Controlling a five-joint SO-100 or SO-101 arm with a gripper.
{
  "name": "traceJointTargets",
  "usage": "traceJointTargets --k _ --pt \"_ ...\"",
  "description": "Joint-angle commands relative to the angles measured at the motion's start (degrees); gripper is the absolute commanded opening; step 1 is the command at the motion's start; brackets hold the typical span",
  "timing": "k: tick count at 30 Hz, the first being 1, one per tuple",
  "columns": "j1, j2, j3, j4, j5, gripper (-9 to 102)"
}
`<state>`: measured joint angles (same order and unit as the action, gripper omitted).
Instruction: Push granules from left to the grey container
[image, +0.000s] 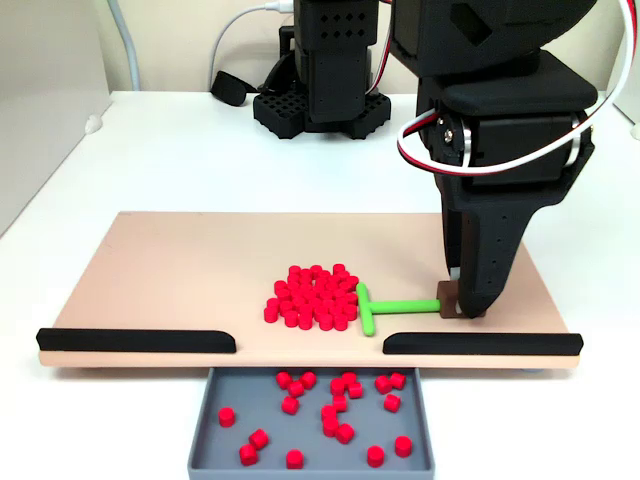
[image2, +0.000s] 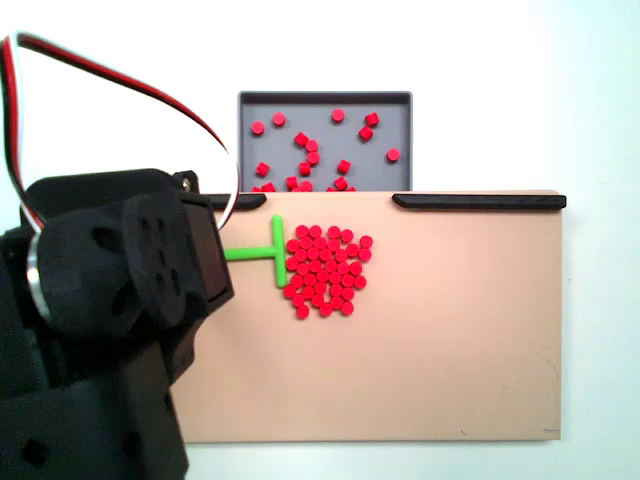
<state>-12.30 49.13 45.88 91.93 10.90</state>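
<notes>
A dense cluster of red granules (image: 312, 297) (image2: 325, 268) lies on the tan board near the gap between its two black strips. More granules (image: 335, 405) (image2: 312, 150) lie scattered inside the grey container (image: 215, 425) (image2: 390, 105) just past the board's edge. A green T-shaped stick (image: 372, 307) (image2: 270, 250) has its crossbar touching the side of the cluster. My black gripper (image: 462, 305) is shut on the stick's brown end block, at the right in a fixed view. In the other fixed view the arm hides the fingers.
The tan board (image: 170, 280) (image2: 470, 340) carries two black strips (image: 135, 340) (image: 482, 343) (image2: 478, 201) along the edge by the container. The arm's base (image: 320, 105) and a white cable stand behind the board on the white table.
</notes>
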Motion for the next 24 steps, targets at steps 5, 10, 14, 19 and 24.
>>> traceJointTargets --k 5,10,14,19,24 --pt "1.23 0.26 -0.70 0.09 -3.52 0" --pt "1.58 0.18 -0.70 0.09 -5.54 0" --pt "1.85 0.18 -0.70 0.09 -7.03 0" --pt "2.11 0.18 -0.70 0.09 -9.58 0" --pt "2.37 0.09 -0.70 0.09 -12.83 0"
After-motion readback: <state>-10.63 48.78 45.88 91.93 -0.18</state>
